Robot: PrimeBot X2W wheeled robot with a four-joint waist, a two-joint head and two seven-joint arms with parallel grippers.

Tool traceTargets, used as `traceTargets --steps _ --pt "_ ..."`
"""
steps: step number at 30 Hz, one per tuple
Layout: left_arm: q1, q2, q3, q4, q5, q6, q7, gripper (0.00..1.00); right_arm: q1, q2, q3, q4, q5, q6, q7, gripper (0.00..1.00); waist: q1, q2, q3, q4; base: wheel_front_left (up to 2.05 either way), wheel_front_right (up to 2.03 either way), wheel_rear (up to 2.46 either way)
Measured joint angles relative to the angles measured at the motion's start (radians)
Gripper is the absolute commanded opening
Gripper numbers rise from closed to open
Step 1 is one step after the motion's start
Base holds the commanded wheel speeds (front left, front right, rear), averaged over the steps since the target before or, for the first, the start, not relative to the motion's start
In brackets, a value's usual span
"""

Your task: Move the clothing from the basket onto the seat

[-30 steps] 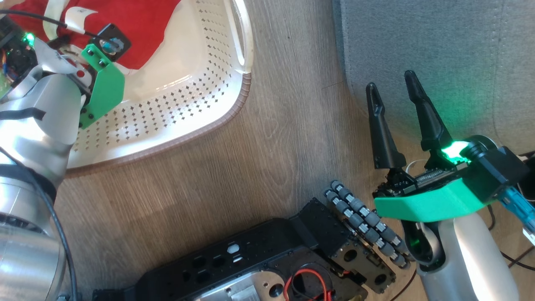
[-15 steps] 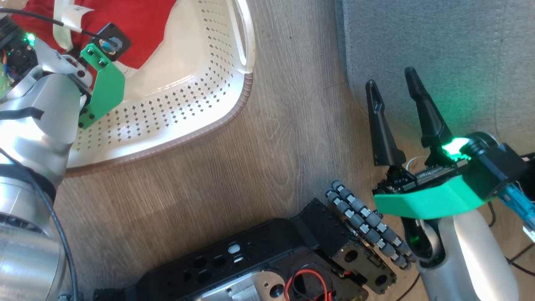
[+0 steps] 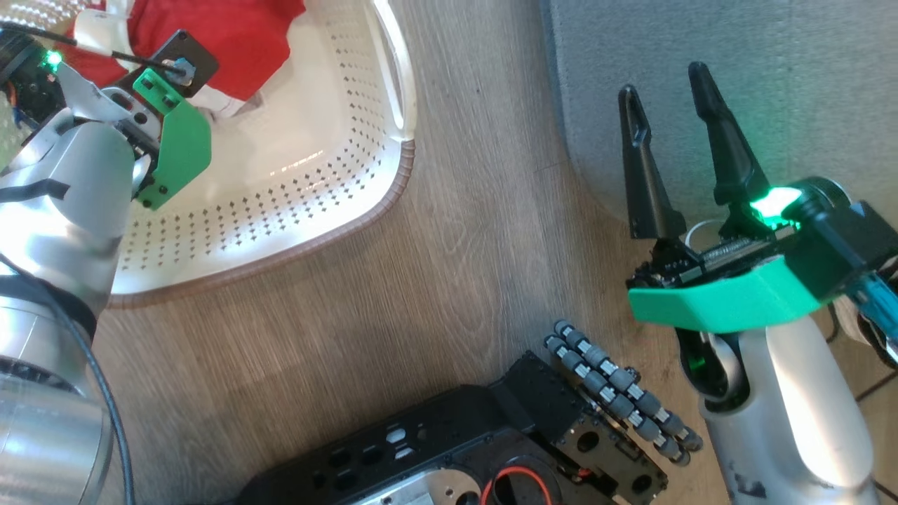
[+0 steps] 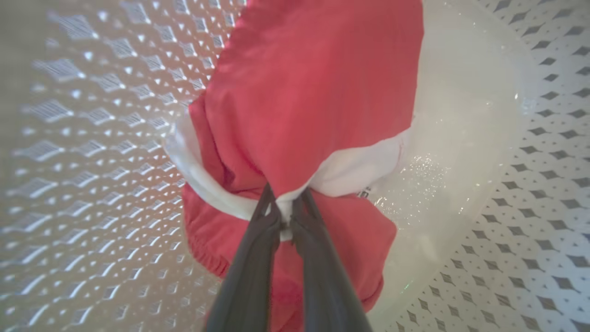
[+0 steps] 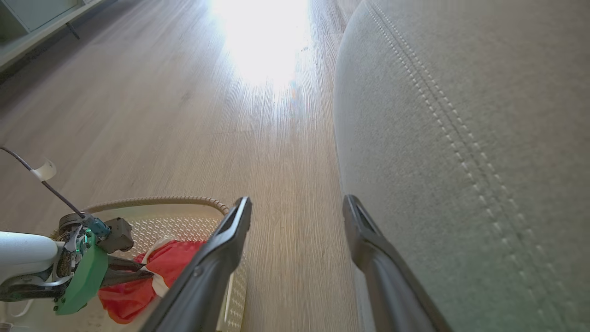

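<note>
**Grasp secured, lift coming next**

The left gripper (image 4: 285,203), spread wide a second ago, is now pinching the white band of the red fabric garment (image 4: 313,92) inside the cream perforated plastic basket (image 4: 507,193). The cloth is bunching upward, so lifting can likely begin. The right gripper (image 3: 662,78) is waiting wide apart and empty beside the grey upholstered seat (image 3: 736,42).

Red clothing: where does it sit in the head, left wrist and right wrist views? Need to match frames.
Head view: clothing at top left, inside the basket.
Left wrist view: clothing fills the centre, pinched by the left gripper.
Right wrist view: clothing at bottom left, in the left gripper's fingers.
Shared landmark: the basket's perforated cream wall.
</note>
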Motion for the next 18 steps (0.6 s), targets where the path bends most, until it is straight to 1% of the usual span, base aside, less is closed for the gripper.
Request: traceTargets --steps 2,5,9,13,16,17,18 --pt "0.002 -0.001 0.002 0.001 -0.011 0.007 -0.023 0.00 -0.016 0.000 0.002 0.011 0.000 0.000 0.000 1.00 0.0000 0.0000 -0.017 -0.002 0.00 0.00 0.00" --pt "0.006 -0.004 0.004 0.001 -0.025 0.023 -0.090 0.00 -0.030 0.000 0.003 0.030 -0.012 0.000 0.000 1.00 0.0000 0.0000 -0.050 -0.004 0.00 0.00 0.00" --pt "0.058 -0.044 0.012 -0.001 -0.050 0.032 -0.160 0.00 -0.033 0.000 -0.012 0.053 -0.043 0.000 0.000 1.00 0.0000 0.0001 -0.116 0.012 0.00 0.00 0.00" --pt "0.133 -0.077 0.024 -0.016 -0.083 0.040 -0.184 0.00 -0.031 0.000 -0.027 0.081 -0.074 0.000 0.000 1.00 0.0000 0.0000 -0.197 0.038 0.00 0.00 0.00" --pt "0.179 -0.092 0.035 -0.061 -0.115 0.041 -0.187 0.00 -0.022 0.000 -0.032 0.102 -0.089 0.000 0.000 1.00 0.0000 0.0001 -0.263 0.060 0.00 0.00 0.00" --pt "0.221 -0.093 0.049 -0.135 -0.141 0.041 -0.187 0.00 -0.004 0.000 -0.033 0.119 -0.088 0.000 0.000 1.00 0.0000 0.0001 -0.312 0.074 0.00 0.00 0.00" --pt "0.243 -0.094 0.052 -0.167 -0.147 0.041 -0.188 0.00 0.008 0.000 -0.036 0.127 -0.090 0.000 0.000 1.00 0.0000 0.0001 -0.336 0.081 0.00 0.00 0.00"
